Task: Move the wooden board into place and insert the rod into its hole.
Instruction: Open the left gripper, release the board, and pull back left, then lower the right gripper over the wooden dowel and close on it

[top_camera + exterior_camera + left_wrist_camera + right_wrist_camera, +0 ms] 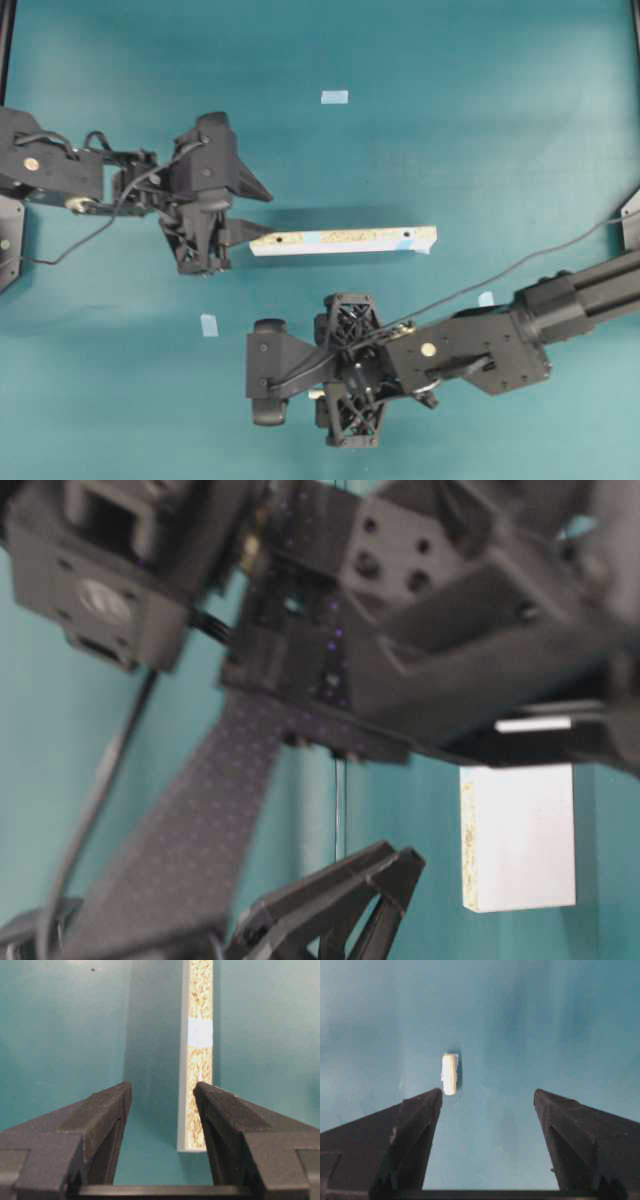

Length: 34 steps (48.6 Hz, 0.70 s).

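The wooden board [343,240] lies across the middle of the teal table, speckled face showing with a pale blue patch. In the left wrist view the board [199,1060] runs away from me, and its near end shows between the fingers of my left gripper [162,1087]. It lies below the fingers, looking close to the right one, with a wide gap to the left finger [107,1110], so the gripper is open. The rod [449,1074], a short cream cylinder, lies on the table just beyond the left fingertip of my open right gripper [487,1092]. Nothing is between that gripper's fingers.
Small pale-blue tape squares lie on the table at the back [334,97], front left [209,324] and right [486,298]. The right arm [560,305] reaches in from the right edge. In the table-level view, blurred arm parts fill the foreground before the board's white end [520,835].
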{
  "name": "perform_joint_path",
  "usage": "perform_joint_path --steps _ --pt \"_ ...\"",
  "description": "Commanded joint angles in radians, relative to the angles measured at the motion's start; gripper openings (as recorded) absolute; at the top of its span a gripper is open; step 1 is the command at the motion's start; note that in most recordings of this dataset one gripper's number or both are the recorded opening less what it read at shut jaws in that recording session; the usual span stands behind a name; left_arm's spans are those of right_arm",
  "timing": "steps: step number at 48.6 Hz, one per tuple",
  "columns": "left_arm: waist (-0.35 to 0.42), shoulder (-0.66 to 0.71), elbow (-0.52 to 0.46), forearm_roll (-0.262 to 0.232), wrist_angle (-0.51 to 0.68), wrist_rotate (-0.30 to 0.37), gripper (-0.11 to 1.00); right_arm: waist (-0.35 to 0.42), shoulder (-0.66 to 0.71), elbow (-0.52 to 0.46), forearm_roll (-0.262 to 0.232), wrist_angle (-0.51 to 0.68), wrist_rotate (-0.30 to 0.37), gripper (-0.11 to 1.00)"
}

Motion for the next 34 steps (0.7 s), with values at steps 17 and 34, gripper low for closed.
perform_joint_path --steps 17,34 --pt "0.023 -0.089 0.080 0.003 -0.067 0.000 0.53 0.011 0.066 -0.123 0.009 0.055 0.003 0.76" --pt "0.023 -0.091 0.091 0.003 -0.069 0.000 0.52 0.017 0.098 -0.132 0.012 0.054 0.003 0.76"
